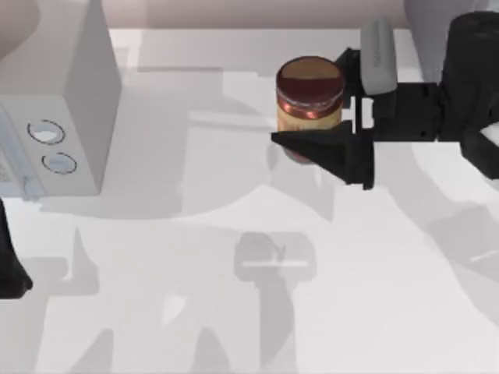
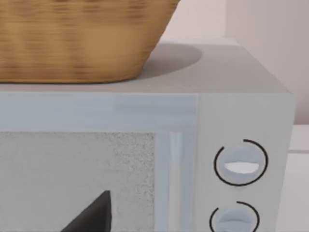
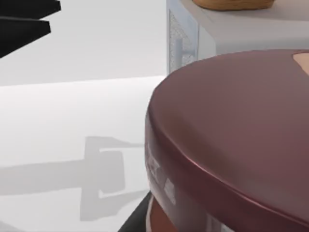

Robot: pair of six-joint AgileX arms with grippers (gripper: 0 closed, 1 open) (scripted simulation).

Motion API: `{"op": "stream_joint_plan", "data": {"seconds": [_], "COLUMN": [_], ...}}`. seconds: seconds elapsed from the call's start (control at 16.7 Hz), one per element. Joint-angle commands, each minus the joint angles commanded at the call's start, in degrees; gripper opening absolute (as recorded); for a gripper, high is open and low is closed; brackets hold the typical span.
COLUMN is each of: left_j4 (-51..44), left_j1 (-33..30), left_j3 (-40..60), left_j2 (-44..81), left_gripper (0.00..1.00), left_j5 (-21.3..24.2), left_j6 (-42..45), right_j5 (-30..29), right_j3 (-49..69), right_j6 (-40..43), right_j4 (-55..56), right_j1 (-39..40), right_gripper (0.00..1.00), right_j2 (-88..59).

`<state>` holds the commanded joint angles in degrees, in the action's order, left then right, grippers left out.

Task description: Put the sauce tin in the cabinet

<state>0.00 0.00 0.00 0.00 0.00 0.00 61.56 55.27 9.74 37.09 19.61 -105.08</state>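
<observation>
from above, our right gripper (image 1: 327,105) grasps the tin (image 1: 309,100) between its fingers, upright near the table's (image 1: 234,312) far edge. our left arm (image 1: 12,265) sits at the left edge; we cannot tell its fingers' state. its wrist view adds a basket (image 2: 77,38) atop the two-dial box (image 2: 241,111); our right wrist view shows the tin's maroon top (image 3: 231,130) close.

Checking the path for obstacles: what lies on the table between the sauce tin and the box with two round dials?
Nothing: in the top view, bare white table with only shadows separates the sauce tin, flanked by the right gripper, from the dialled box.
</observation>
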Motion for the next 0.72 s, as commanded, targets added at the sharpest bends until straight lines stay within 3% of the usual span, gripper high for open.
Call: {"op": "stream_joint_plan", "data": {"seconds": [0.3,0.72], "left_j4": [0.0,0.0], "left_j1": [0.0,0.0], "left_j3": [0.0,0.0], "left_j2": [0.0,0.0], "left_gripper": [1.0,1.0], "left_j5": [0.0,0.0], "left_j6": [0.0,0.0], "right_j5": [-12.0,-36.4], "right_j3": [-9.4,-30.8], "right_j6": [-3.4,-7.9], "right_j4": [-10.0,-26.0], "right_j1": [-6.2,-14.9], "right_gripper": [0.0,0.0], "right_j2": [20.8,66.0]}}
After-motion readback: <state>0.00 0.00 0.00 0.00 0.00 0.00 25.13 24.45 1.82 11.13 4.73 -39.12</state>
